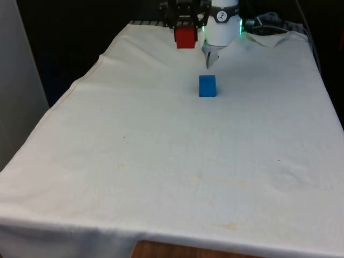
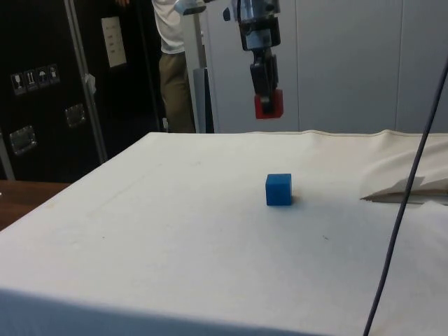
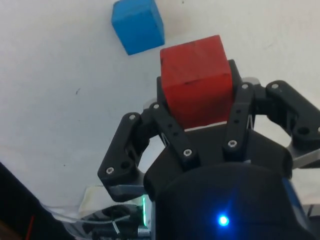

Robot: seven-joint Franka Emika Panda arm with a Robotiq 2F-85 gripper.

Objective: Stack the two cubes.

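The gripper (image 2: 268,105) is hanging high above the bench (image 1: 161,161), jaws pinching the red cube (image 1: 185,37), while the blue cube (image 1: 207,86) is sitting below, toward the front view's right and nearer that camera.

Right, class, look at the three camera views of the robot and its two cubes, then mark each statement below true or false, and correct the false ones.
1. The gripper holds the red cube. True.
2. The red cube rests on the white cloth. False: the side view shows it lifted well above the cloth.
3. The blue cube sits alone on the cloth, touching nothing else. True.
4. The red cube is already stacked on the blue cube. False: the two are apart, the red one in the air.
5. A person stands behind the table in the side view. True.
6. The blue cube is gripped between the fingers. False: it lies free on the cloth.
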